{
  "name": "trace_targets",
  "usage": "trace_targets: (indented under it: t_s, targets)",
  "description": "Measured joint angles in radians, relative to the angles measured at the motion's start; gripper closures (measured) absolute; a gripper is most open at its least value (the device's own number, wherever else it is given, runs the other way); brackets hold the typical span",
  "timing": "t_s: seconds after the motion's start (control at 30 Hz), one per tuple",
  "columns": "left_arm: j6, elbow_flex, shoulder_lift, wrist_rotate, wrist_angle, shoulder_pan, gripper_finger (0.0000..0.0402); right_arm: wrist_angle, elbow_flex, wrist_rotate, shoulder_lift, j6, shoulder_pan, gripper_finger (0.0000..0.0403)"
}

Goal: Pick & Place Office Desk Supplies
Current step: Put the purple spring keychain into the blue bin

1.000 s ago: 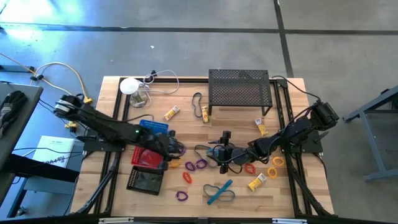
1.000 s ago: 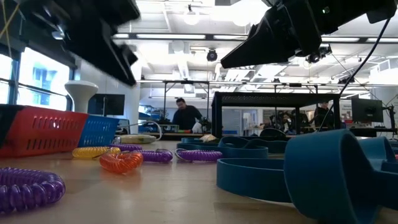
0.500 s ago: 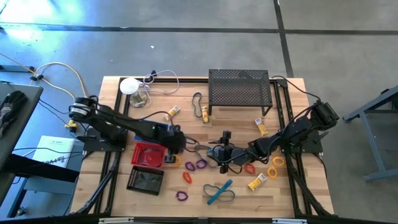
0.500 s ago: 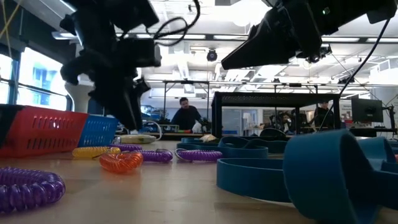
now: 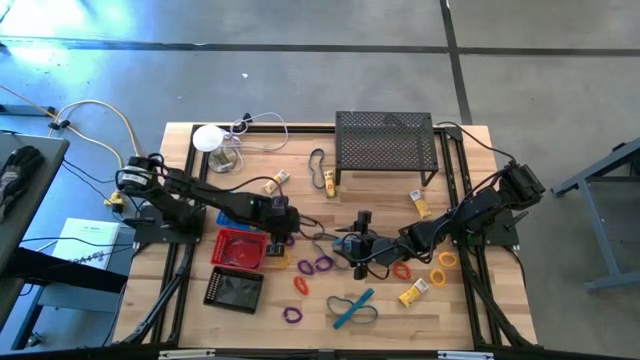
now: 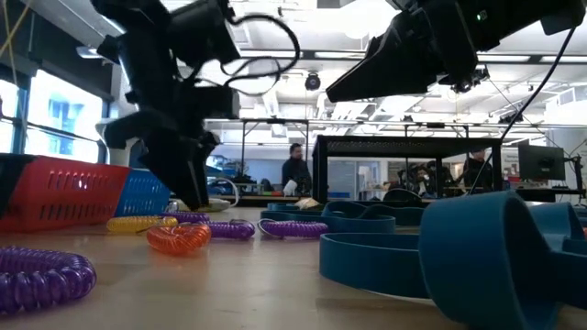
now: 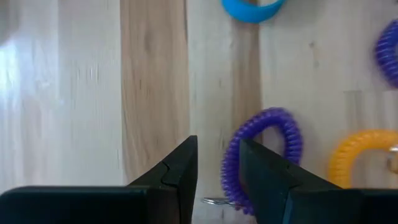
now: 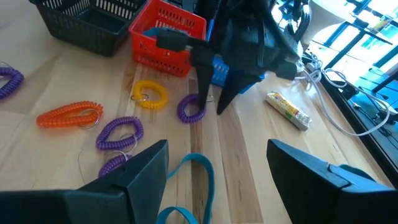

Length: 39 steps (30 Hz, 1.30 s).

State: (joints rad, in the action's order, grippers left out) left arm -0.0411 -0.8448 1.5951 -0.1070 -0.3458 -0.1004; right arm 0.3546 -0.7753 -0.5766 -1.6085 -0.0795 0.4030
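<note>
So the left arm has come down and shifted a little toward the back over the last second, and its gripper (image 5: 279, 238) is now down low just past the red basket (image 5: 238, 249), right at a purple coil (image 7: 264, 155). The right arm hasn't budged.

In the left wrist view the fingers are partly spread with a narrow gap, and one side of the purple coil runs down into that gap. Whether the pads are touching it yet I honestly can't tell, but it's not lifted, the coil lies flat on the wood. A yellow coil (image 7: 364, 162) sits just beside it, and a blue loop (image 7: 252, 7) is farther out. The right wrist view shows the same thing from across the table: left fingertips planted at the purple coil (image 8: 191, 108), yellow one (image 8: 150, 93) next to it, red basket behind.

The right gripper (image 5: 362, 247) hovers mid-table over the tangle of black and blue loops, jaws wide apart, holding nothing.

My read: this is the grab step for that purple coil. Next move would be to close on the strand between the fingers, lift straight up, and carry it to a basket, the red one being nearest. The coil is springy, so a thin pinch might slip or stretch it, and the yellow one is close enough to get dragged along.

Plenty is still loose on the table: an orange coil (image 5: 300, 285), more purple ones, yellow tubes (image 5: 412, 293).
</note>
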Motion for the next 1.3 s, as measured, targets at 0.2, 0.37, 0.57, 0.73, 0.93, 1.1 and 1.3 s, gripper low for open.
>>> trace_targets:
  t_s: [0.2,0.37,0.57,0.73,0.93,1.1,1.3]
  targets:
    - [0.021,-0.003,0.053,0.041,0.007,0.002,0.0289,0.000,0.000,0.000,0.000,0.000,0.000,0.0143]
    - [0.010,-0.003,0.055,0.075,-0.001,0.002,0.0289,0.000,0.000,0.000,0.000,0.000,0.000,0.0143]
    - [-0.016,-0.003,0.065,0.055,-0.039,0.002,0.0319,0.000,0.000,0.000,0.000,0.002,0.000,0.0143]
    - [-0.020,-0.001,0.058,0.042,-0.021,-0.010,0.0386,0.000,0.000,0.000,0.000,0.007,0.000,0.0143]
    - [-0.061,-0.002,0.009,-0.030,-0.024,-0.060,0.0392,-0.007,0.000,0.000,0.000,0.008,0.000,0.0143]
    - [-0.069,-0.043,-0.102,-0.053,-0.079,-0.108,0.0394,-0.010,0.000,0.000,0.000,0.031,0.000,0.0143]
    - [-0.172,-0.085,-0.260,-0.240,-0.356,-0.155,0.0394,-0.009,0.000,0.003,0.000,0.031,0.000,0.0143]
